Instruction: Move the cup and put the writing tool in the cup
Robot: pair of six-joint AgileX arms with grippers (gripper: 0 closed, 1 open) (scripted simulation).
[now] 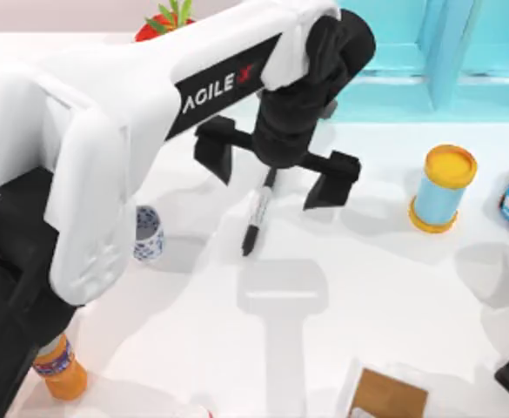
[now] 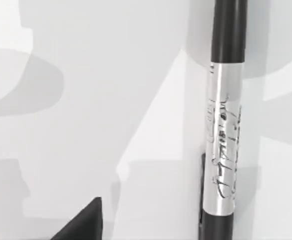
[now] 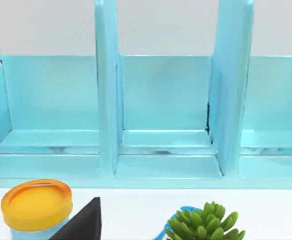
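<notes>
Under our left arm's white housing, the cup (image 1: 148,233) stands upright on the counter (image 1: 324,348) at the left, partly tucked behind that arm. A little further out, the writing tool (image 1: 257,213) lies flat near the middle, well apart from the cup, its tip pointing toward the near edge. Our left gripper (image 1: 277,171) hangs right above its far end with fingers spread wide, straddling it and pinching nothing; in the left wrist view the pen (image 2: 224,125) lies off to one side rather than centred. That offset is our worry: closing from here, we judge one finger could strike first and roll or skid the slim barrel away. Beyond sit a light-blue cylinder (image 1: 443,190) and the teal rack (image 3: 160,110). Whether our right arm's fingers are spread or pressed together, we cannot tell.
</notes>
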